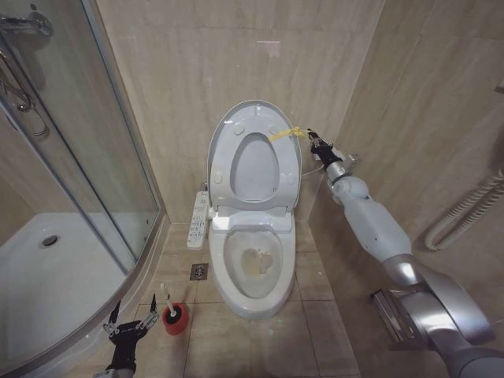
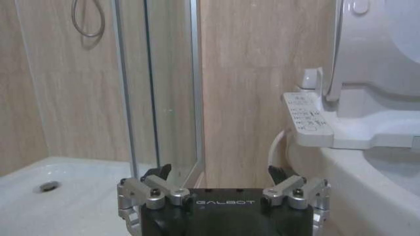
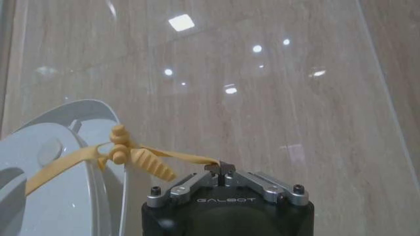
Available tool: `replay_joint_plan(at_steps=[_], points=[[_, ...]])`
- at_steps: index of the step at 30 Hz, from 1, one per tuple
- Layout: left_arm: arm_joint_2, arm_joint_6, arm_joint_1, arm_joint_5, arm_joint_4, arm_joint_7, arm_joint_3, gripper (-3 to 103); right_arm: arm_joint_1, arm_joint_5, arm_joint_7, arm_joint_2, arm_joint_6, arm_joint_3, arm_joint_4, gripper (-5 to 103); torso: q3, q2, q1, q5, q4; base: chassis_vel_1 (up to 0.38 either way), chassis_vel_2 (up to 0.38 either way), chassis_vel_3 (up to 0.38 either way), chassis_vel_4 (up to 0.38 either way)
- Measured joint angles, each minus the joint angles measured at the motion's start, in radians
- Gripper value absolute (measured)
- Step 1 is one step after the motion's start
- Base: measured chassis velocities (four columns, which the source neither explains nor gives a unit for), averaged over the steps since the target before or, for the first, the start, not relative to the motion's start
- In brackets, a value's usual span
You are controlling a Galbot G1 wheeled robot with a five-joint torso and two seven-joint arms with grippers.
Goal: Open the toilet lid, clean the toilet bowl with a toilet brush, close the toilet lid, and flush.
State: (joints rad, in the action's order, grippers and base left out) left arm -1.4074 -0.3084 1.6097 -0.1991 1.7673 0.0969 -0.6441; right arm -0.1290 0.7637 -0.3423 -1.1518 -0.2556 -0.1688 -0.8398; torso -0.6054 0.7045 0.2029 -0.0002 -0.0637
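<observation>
toilet lid [image 1: 253, 150]: raised upright against the back wall, seat ring up with it.
yellow strap [image 3: 141, 160]: on the lid's edge; end pinched between the closed fingers of the right gripper [image 3: 222, 169], just beside the lid.
toilet bowl [image 1: 253, 264]: exposed, brownish stains inside.
toilet brush [image 1: 167, 303]: standing in red holder [image 1: 175, 319] on the floor; head hidden.
left gripper [image 2: 220, 184]: low near the holder, fingers spread, empty.

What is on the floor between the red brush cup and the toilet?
In the head view, bare beige floor tiles with a small square floor drain lie between the red holder of the toilet brush and the toilet bowl.
</observation>
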Motion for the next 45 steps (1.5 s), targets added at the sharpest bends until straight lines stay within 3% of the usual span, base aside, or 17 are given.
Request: replay_joint_plan(at_steps=[8, 9, 16, 17, 23, 24, 30, 31, 38, 39, 41, 45], points=[[0.015, 0.001, -0.007, -0.013, -0.001, 0.000, 0.001, 100, -0.028, 0.005, 0.020, 0.000, 0.016, -0.023, -0.055, 1, 0.000, 0.000, 0.000, 0.0005, -0.0007, 0.000, 0.000, 0.000, 0.000], [0.017, 0.001, -0.008, -0.014, -0.001, -0.001, 0.001, 100, -0.039, 0.010, 0.021, 0.007, 0.018, -0.023, -0.080, 14, 0.000, 0.000, 0.000, 0.0005, -0.0009, 0.000, 0.000, 0.000, 0.000], [0.019, 0.003, -0.011, -0.016, -0.001, -0.001, 0.004, 100, -0.180, 0.034, 0.023, 0.086, -0.008, -0.008, -0.284, 14, 0.000, 0.000, 0.000, 0.0004, -0.0010, 0.000, 0.000, 0.000, 0.000], [0.020, 0.003, -0.012, -0.016, -0.001, -0.001, 0.006, 100, -0.228, 0.046, 0.029, 0.105, -0.012, -0.011, -0.338, 41, 0.000, 0.000, 0.000, 0.0006, -0.0006, 0.000, 0.000, 0.000, 0.000], [0.018, 0.005, -0.022, -0.015, -0.009, -0.001, 0.017, 100, -0.398, 0.070, 0.045, 0.173, -0.019, -0.050, -0.511, 41, 0.000, 0.000, 0.000, 0.0009, -0.0006, 0.000, 0.000, 0.000, 0.000], [0.015, 0.005, -0.026, -0.014, -0.015, -0.001, 0.023, 100, -0.454, 0.077, 0.050, 0.194, -0.022, -0.076, -0.574, 68, 0.000, 0.000, 0.000, 0.0005, -0.0007, 0.000, 0.000, 0.000, 0.000], [0.002, 0.005, -0.044, 0.001, -0.044, -0.001, 0.053, 100, -0.680, 0.091, 0.092, 0.243, -0.036, -0.182, -0.814, 68, 0.000, 0.000, 0.000, 0.0000, -0.0001, 0.000, 0.000, 0.000, 0.000], [0.000, 0.005, -0.049, 0.002, -0.048, -0.001, 0.058, 100, -0.724, 0.090, 0.109, 0.244, -0.036, -0.201, -0.856, 95, 0.000, 0.000, 0.000, 0.0003, -0.0003, 0.000, 0.000, 0.000, 0.000], [-0.004, 0.007, -0.081, 0.006, -0.057, -0.001, 0.087, 100, -0.886, 0.066, 0.193, 0.234, -0.034, -0.269, -1.003, 95, 0.000, 0.000, 0.000, 0.0004, -0.0002, 0.000, 0.000, 0.000, 0.000], [-0.004, 0.008, -0.086, 0.006, -0.058, -0.001, 0.092, 100, -0.910, 0.060, 0.203, 0.234, -0.033, -0.281, -1.022, 100, 0.000, 0.000, 0.000, 0.0002, -0.0002, 0.000, 0.000, 0.000, 0.000], [-0.005, 0.008, -0.096, 0.006, -0.061, -0.001, 0.100, 100, -0.971, 0.051, 0.231, 0.229, -0.025, -0.311, -1.068, 100, 0.000, 0.000, 0.000, 0.0002, -0.0002, 0.000, 0.000, 0.000, 0.000], [0.000, 0.008, -0.114, -0.003, -0.075, -0.001, 0.107, 100, -1.077, 0.023, 0.277, 0.184, -0.016, -0.368, -1.128, 100, 0.000, 0.000, 0.000, 0.0003, -0.0004, 0.000, 0.000, 0.000, 0.000]])
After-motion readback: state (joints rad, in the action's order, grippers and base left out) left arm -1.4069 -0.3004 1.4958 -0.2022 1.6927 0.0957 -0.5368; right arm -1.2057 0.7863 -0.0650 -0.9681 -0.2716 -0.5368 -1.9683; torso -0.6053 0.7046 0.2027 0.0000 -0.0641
